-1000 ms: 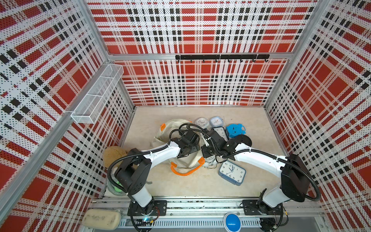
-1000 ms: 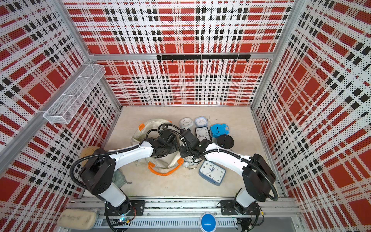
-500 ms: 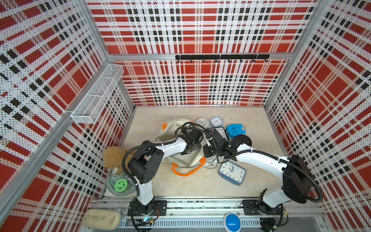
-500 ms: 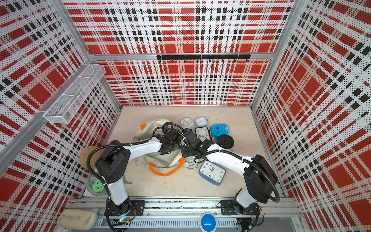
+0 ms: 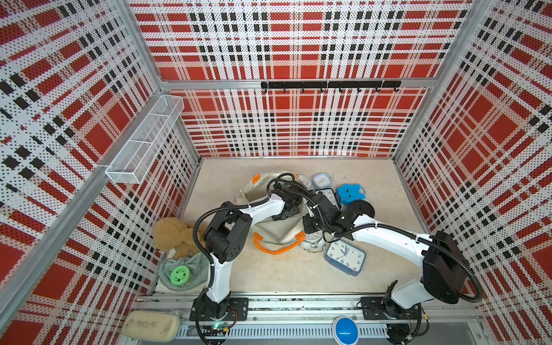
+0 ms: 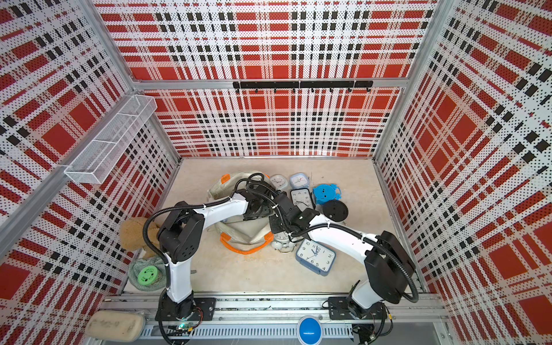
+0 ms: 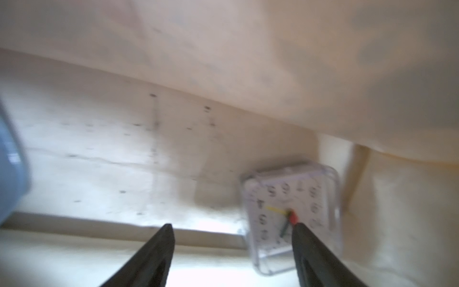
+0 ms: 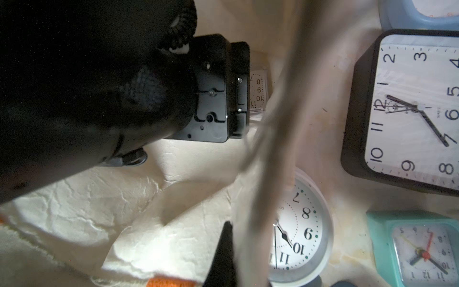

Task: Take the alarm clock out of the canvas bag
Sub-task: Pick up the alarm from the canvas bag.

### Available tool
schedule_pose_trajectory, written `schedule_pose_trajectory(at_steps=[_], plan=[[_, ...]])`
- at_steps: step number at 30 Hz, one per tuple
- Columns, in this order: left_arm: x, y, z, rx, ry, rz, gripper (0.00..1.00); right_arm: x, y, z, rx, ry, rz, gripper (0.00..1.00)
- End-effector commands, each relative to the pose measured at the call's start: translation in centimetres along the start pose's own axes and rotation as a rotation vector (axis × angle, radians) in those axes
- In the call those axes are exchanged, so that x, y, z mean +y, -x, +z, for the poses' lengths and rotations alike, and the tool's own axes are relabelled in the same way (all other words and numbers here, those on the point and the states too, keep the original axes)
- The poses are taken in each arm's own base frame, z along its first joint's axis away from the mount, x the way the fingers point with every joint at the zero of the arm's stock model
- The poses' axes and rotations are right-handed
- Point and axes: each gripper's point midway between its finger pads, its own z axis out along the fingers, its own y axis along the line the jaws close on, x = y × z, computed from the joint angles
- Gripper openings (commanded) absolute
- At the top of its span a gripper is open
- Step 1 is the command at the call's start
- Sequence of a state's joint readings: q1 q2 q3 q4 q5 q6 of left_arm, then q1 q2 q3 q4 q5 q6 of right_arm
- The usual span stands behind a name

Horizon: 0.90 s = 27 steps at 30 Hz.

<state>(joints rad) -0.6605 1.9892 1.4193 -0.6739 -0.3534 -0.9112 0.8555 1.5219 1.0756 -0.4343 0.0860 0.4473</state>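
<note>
L arm has pushed deeper into the canvas bag point(image 5: 274, 231) vs a sec ago, elbow swung in. Now the left gripper point(image 7: 232, 225) is inside, jaws spread but starting to narrow, nothing between them yet. The alarm clock point(image 7: 278, 198), a small clear square one, lies on the bag's inner cloth, off-centre. One finger overlaps its face; contact unclear. Meanwhile the right gripper point(image 5: 309, 228) is pressed together on the bag rim, holding the mouth up. Reach approx done; grab prob. needs re-centring.

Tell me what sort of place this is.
Most likely a robot test cell, not a home: a left arm and right arm bolted to a metal rail, plaid perforated panels walling the table, and staged props such as a blue clock near a canvas bag.
</note>
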Motion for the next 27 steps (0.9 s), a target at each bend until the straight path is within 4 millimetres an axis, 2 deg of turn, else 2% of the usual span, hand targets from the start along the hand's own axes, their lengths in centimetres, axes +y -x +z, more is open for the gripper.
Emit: schedule_pose_trajectory(at_steps=[1,3,5,9,13,19,27], plan=[[2.5,1.0,-0.5,-0.021,0.103,0.031,0.77,1.6,-1.3,-0.7,0.023,0.066,-0.071,0.0],[3.2,1.2,-0.7,-0.017,0.097,0.016,0.77,1.5,-1.4,-0.7,0.021,0.067,-0.071,0.0],[2.9,1.4,-0.8,-0.006,0.05,-0.003,0.77,1.5,-1.4,-0.7,0.02,0.066,-0.072,0.0],[-2.2,1.9,-2.2,-0.009,-0.244,-0.001,0.84,1.5,-1.5,-0.5,0.025,0.066,-0.072,0.0],[-4.7,1.8,-3.9,-0.018,-0.321,-0.034,0.91,1.7,-1.5,-0.4,0.031,0.07,-0.078,0.0],[-6.5,0.7,-2.3,0.012,-0.341,-0.102,0.95,1.9,-1.4,-0.3,0.036,0.076,-0.083,0.0],[-6.3,-1.2,0.2,0.028,-0.212,-0.064,0.95,2.2,-1.4,-0.4,0.037,0.088,-0.093,0.0]])
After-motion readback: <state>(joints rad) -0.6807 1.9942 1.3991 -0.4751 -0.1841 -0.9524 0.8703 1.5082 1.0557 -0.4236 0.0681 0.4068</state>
